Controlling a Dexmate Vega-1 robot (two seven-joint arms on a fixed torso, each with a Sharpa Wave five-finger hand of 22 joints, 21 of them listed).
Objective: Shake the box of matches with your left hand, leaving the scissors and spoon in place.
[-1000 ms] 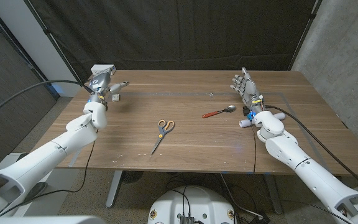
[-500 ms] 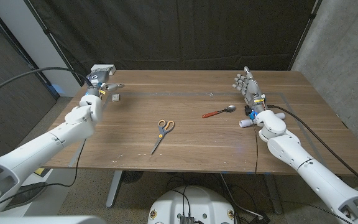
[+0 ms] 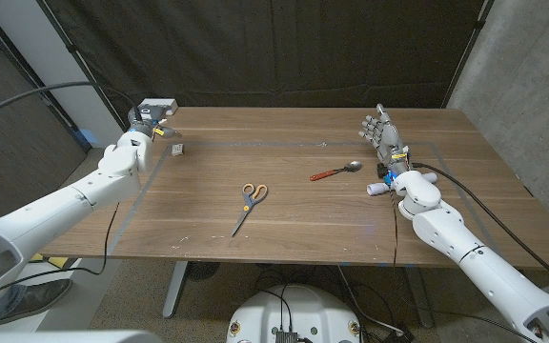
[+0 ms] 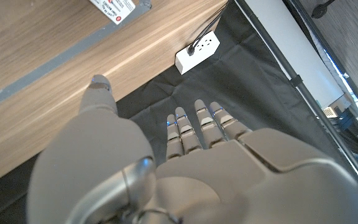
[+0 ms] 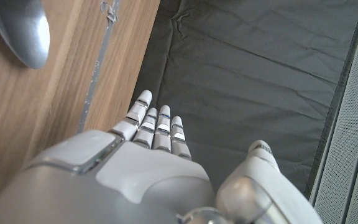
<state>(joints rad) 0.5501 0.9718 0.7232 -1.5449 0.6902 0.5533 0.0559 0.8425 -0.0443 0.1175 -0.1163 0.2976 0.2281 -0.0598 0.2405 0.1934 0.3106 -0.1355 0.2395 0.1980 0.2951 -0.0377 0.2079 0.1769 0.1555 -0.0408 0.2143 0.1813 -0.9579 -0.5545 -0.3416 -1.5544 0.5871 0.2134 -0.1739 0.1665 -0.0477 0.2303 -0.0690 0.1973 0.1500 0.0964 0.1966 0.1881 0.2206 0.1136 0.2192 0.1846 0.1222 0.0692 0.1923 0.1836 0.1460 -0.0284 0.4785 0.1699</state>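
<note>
Wooden table (image 3: 303,224): unchanged, scissors and spoon lying where they were.
Left hand (image 3: 144,126): drawn back toward the far left corner since a second ago, fingers apart, holding nothing.
Matchbox (image 3: 177,149): on the tabletop, just beside the left hand and apart from it.
Right hand (image 3: 381,136): unmoved, fingers extended, empty.
Spoon (image 3: 336,171): just beside the right hand.
Scissors (image 3: 249,206): mid-table, well apart from both hands.

Matt wood-grain table (image 3: 303,205), glossy metal spoon (image 5: 18,29), creased black cloth backdrop (image 3: 284,52).
</note>
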